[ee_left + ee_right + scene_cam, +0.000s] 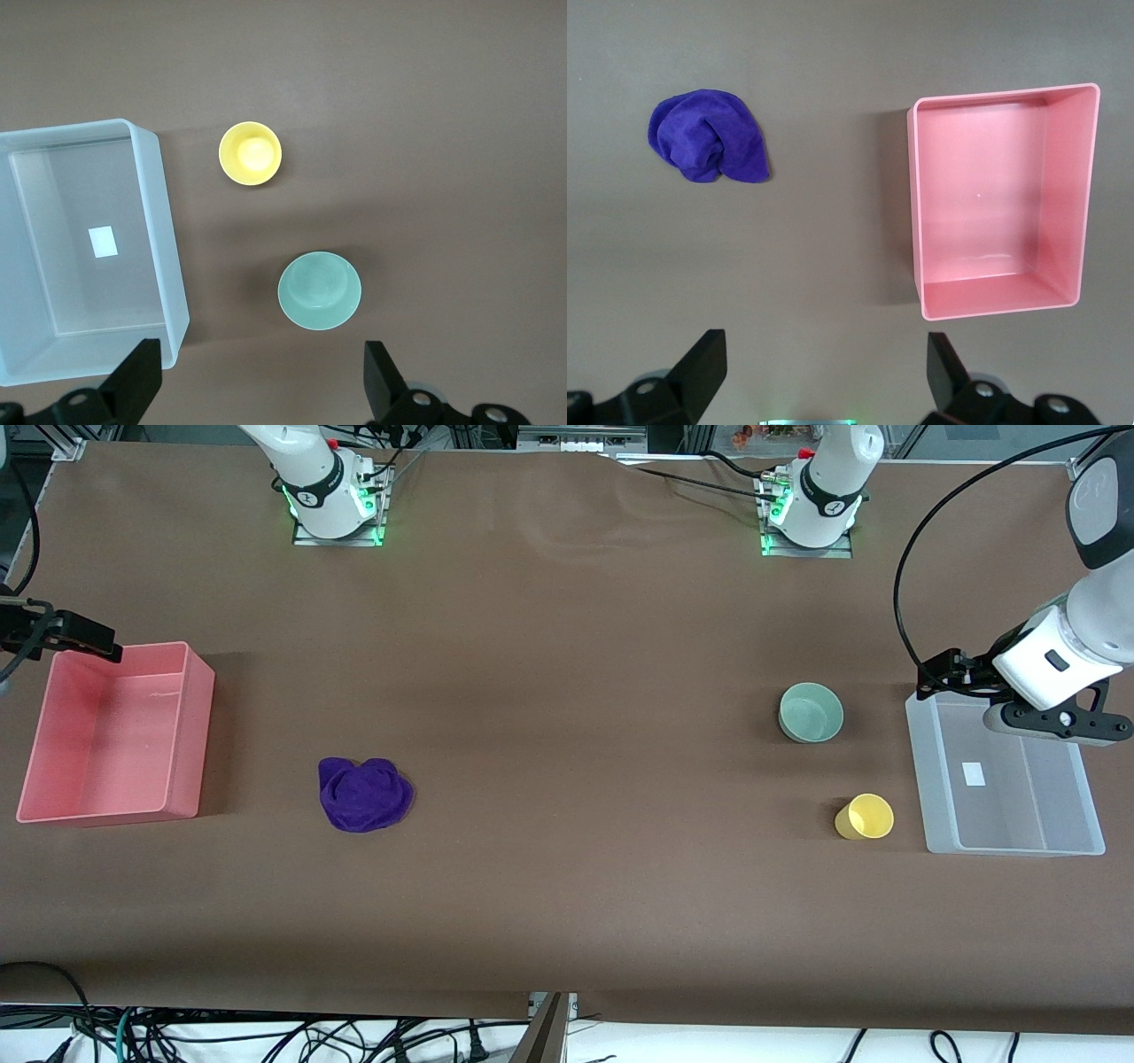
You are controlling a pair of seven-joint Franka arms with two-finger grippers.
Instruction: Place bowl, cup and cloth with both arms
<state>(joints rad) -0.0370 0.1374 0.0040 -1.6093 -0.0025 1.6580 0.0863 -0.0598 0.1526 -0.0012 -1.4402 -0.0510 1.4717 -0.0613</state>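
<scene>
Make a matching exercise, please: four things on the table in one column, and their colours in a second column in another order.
Things:
1. bowl
2. cup
3. cloth
4. bin at the right arm's end of the table

Colours:
A. pink
B. deep purple
C. pale mint green
D. bright yellow

Pairs: 1-C, 2-D, 3-B, 4-A

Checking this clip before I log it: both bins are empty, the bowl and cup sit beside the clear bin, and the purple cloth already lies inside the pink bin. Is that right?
Not quite. The cloth is not in the pink bin; it lies on the table beside it, as the front view and right wrist view show. The rest stands: both bins are empty, and the bowl and cup sit beside the clear bin.
</scene>
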